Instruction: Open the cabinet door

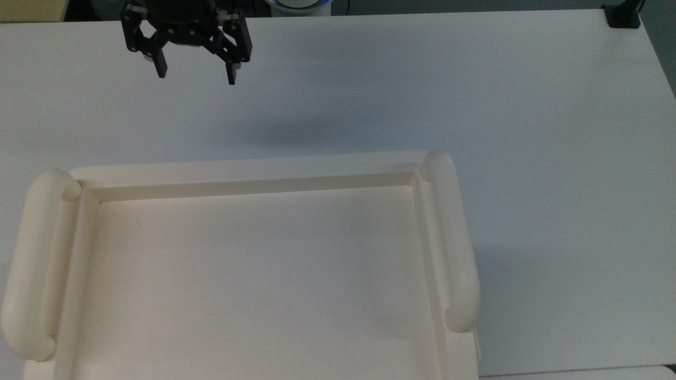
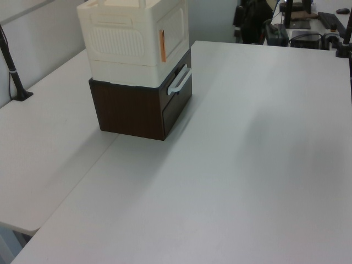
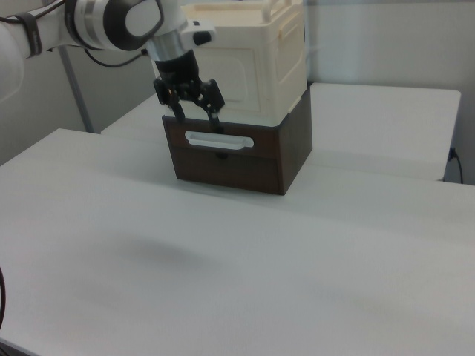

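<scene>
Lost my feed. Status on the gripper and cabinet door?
Gripper open, empty, above the table. Cabinet door shut, untouched. Nothing in the way.

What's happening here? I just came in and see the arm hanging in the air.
A Franka arm's open pincer hovers above the white table, holding nothing. In the right view it hangs in front of the cream cabinet, which sits on a dark brown drawer unit. The cabinet door looks shut, and nothing touches it.

Top view: straight down, close over cabinet; left/right views oblique, opposite sides (share table).
</scene>
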Robot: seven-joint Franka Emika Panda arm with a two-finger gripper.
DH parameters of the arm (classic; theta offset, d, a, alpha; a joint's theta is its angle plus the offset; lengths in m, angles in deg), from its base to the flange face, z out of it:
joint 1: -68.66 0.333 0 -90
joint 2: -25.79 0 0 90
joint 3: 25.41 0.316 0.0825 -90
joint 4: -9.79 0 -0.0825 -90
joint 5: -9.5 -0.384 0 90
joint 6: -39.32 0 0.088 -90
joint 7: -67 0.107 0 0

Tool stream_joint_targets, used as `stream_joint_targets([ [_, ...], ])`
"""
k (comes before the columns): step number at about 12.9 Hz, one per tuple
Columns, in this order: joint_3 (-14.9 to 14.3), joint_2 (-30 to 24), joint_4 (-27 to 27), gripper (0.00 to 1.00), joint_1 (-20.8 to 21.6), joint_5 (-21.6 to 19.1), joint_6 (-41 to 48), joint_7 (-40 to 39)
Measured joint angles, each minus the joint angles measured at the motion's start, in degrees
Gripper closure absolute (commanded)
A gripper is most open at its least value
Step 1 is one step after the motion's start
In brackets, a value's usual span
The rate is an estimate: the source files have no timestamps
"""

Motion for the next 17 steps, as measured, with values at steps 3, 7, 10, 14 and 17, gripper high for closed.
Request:
stream_joint_targets([
  [3, 0.0, 2.1, 0.0, 0.0, 2.6, -6.5, -11.5, 0.9],
  [7, 0.1, 2.9, -0.1, 0.0, 6.7, -7.6, -18.3, 2.8],
  [10, 0.1, 3.0, -0.2, 0.02, 11.0, -7.5, -24.1, 6.6],
  [14, 0.0, 4.9, -1.6, 0.09, 13.3, -4.3, -29.5, 9.7],
  [17, 0.0, 7.7, -2.0, 0.14, 14.2, 0.8, -35.2, 12.9],
])
